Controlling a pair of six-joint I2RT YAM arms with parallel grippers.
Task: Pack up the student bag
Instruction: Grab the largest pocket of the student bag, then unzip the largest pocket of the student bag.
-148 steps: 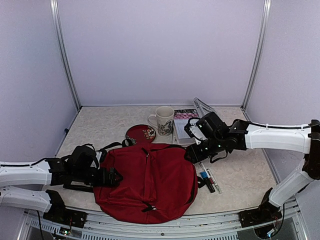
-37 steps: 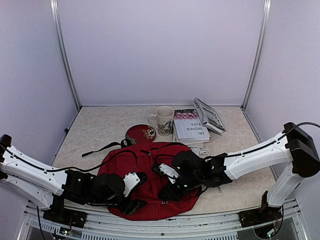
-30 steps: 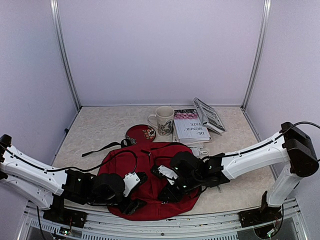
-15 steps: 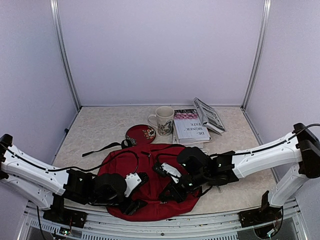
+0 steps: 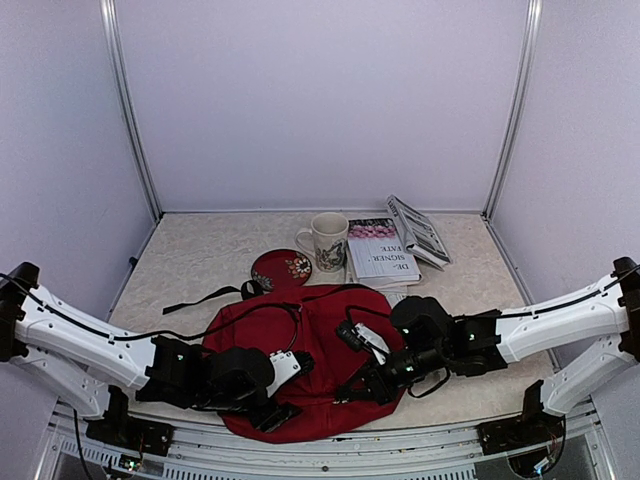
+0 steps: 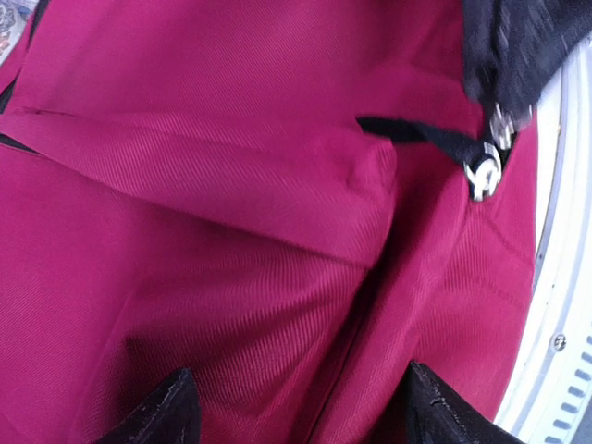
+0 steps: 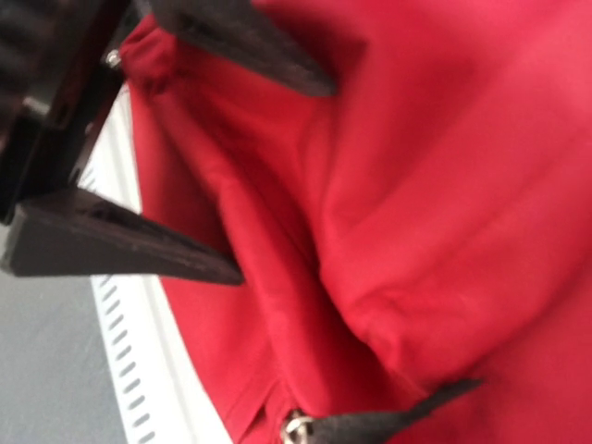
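Observation:
The student bag (image 5: 310, 335), dark red, lies flat at the table's near edge. My left gripper (image 5: 287, 390) rests on its front left part. In the left wrist view it (image 6: 310, 416) stands open, black fingertips (image 6: 171, 412) wide apart on the red cloth (image 6: 231, 231) with a fold between them. My right gripper (image 5: 352, 390) reaches in from the right, shut on the bag's zipper pull (image 6: 483, 171), whose black tab (image 7: 398, 418) trails beside a metal ring (image 7: 296, 427). The right wrist view shows the left gripper's fingers (image 7: 139, 245) but not its own.
Behind the bag stand a white mug (image 5: 325, 240), a round red floral disc (image 5: 283, 268), a book (image 5: 382, 252) and a folded paper (image 5: 418, 230). A black strap (image 5: 200, 298) trails left. The white front rail (image 6: 564, 305) runs right under the bag's edge.
My right gripper has shut and drawn right and toward the near edge, and the bag's cloth has followed it. The left gripper slid slightly right, still open.

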